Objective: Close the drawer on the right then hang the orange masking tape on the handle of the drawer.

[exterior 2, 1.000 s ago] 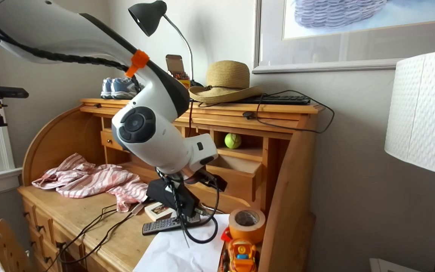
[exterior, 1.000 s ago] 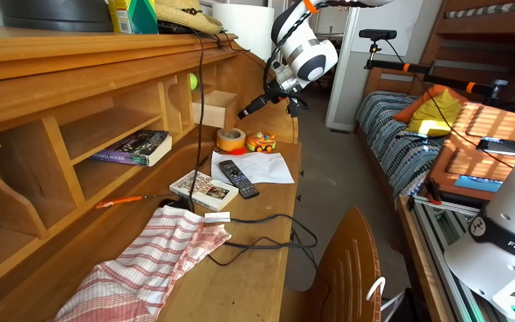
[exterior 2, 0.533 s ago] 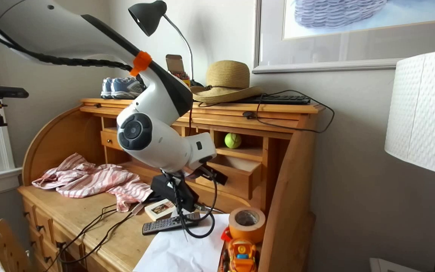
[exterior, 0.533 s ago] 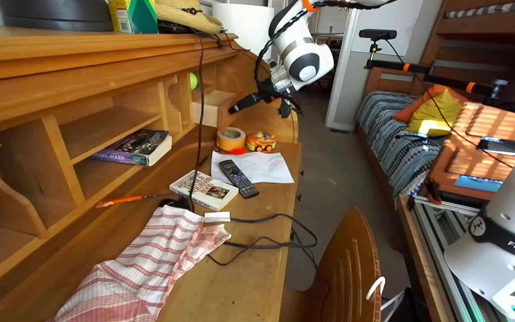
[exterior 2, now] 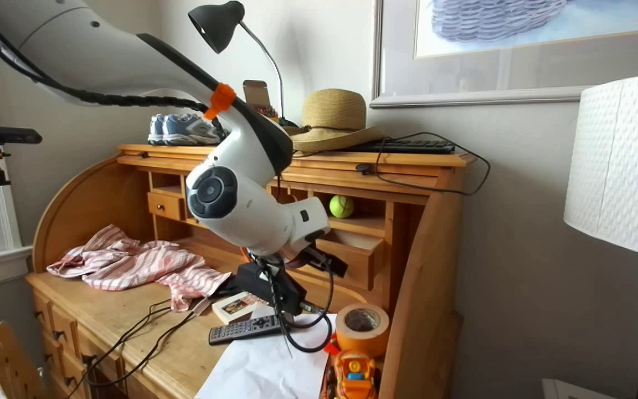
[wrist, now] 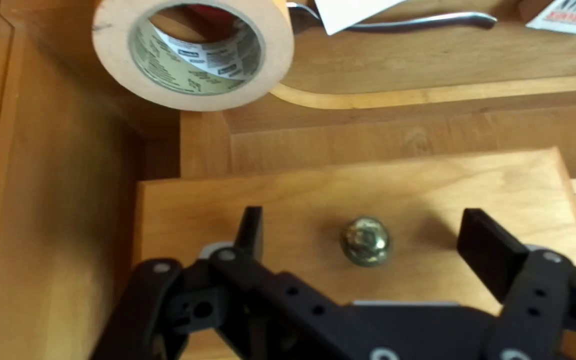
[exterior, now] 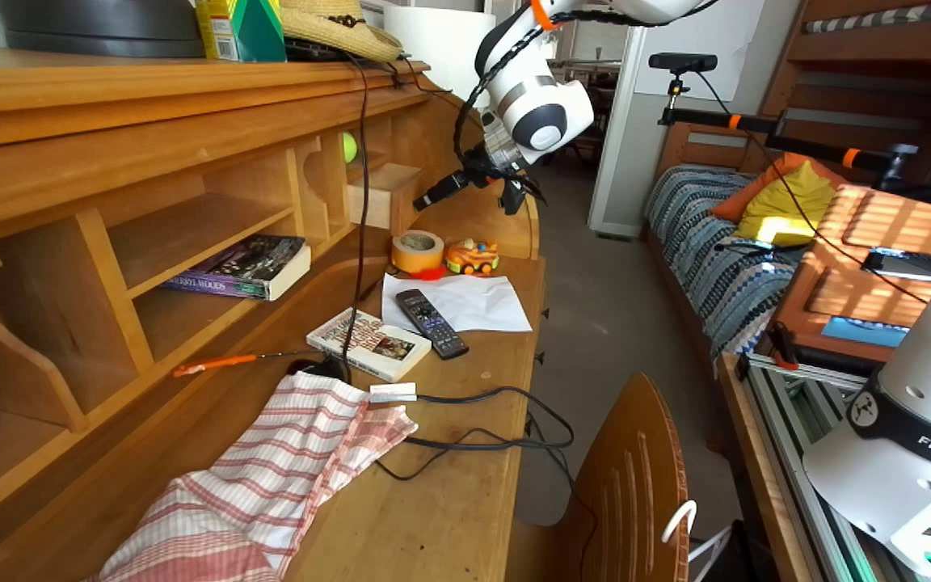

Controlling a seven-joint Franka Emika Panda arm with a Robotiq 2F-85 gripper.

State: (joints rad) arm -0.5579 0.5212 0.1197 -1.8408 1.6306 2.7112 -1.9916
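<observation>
The small wooden drawer on the right of the desk sticks partly out, with its inside showing from above. On its front, in the wrist view, is a round brass knob, the handle. My gripper faces that front, wide open, with the knob between its spread fingers and touching neither. In an exterior view the fingertips are close to the drawer front; whether they touch it I cannot tell. The orange masking tape lies flat on the desk below the drawer, its ring also in the wrist view.
An orange toy car is beside the tape, with white paper, a remote and a small book nearby. The desk's side panel rises close to the drawer. A dark cable hangs before the shelves.
My gripper has moved toward the back of the desk, and the drawer has slid part of the way in. Over the last half second the motion is small. The tape has stayed put.
</observation>
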